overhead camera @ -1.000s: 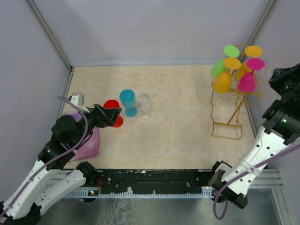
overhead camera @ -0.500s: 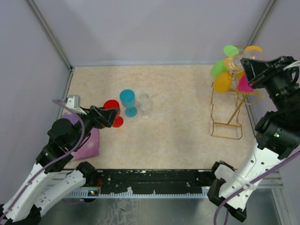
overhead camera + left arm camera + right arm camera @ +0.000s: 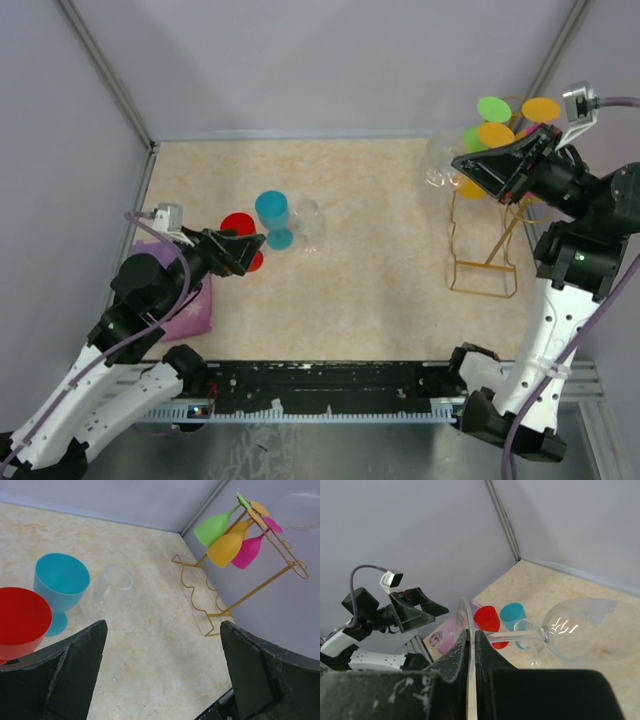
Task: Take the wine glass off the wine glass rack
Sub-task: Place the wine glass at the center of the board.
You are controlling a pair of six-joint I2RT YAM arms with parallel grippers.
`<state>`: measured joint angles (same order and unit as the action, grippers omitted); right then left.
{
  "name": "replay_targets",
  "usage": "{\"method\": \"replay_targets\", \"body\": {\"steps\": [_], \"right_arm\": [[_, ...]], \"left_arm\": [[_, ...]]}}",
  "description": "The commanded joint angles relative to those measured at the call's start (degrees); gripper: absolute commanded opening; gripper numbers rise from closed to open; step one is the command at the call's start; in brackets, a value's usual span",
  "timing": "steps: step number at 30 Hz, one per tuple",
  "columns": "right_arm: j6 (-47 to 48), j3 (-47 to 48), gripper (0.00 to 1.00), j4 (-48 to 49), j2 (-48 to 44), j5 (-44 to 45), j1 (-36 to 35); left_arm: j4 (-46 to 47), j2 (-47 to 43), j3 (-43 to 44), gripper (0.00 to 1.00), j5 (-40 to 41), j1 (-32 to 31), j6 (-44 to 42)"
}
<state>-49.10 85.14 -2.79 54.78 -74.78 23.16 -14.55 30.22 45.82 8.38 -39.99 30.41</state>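
Wine glass (image 3: 438, 162) off the rack (image 3: 503, 238); held in the air just left of the rack's top, lying roughly on its side, bowl pointing left. Foot disc pinched edge-on between the right jaws, closed tight on it. Stem and bowl free of the jaws in the right wrist view. No contact with rack or desk (image 3: 380, 290).

Rack upright at the far right of the desk, close to the right wall. Green glass (image 3: 215, 526), orange glass (image 3: 227, 547) and pink glass (image 3: 247, 554) hanging from its upper rails, bowls down, packed close together.

Left jaws spread wide, holding nothing, high over the mid-left of the desk.

Red cup (image 3: 235, 220), blue cup (image 3: 271, 212) and a second clear glass (image 3: 307, 215) standing upright in a row at mid-left of the desk, each just beside the next, just beyond the left jaws and well apart from the rack.

Purple pouch (image 3: 190, 305) lying at the near left edge, partly hidden under the left arm.
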Motion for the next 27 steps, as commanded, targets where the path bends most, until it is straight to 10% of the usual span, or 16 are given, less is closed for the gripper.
{"method": "replay_targets", "body": {"steps": [1,11,17,27], "right_arm": [[2.58,-1.59,0.0,2.26,0.82,0.84,-4.99],[38.4,8.56,0.0,-35.59,14.57,36.03,-43.89],[41.85,3.56,0.0,-29.78,16.28,39.12,-53.71],[18.97,-16.89,0.0,-6.69,8.13,38.79,-55.62]], "left_arm": [[3.91,-1.06,-1.26,0.99,-4.32,0.17,1.57],[1.35,2.02,1.22,0.99,-7.7,0.18,-0.13],[1.72,2.47,0.56,0.99,-10.76,0.17,1.06],[5.66,3.68,-2.32,0.99,-16.34,0.17,3.03]]}}
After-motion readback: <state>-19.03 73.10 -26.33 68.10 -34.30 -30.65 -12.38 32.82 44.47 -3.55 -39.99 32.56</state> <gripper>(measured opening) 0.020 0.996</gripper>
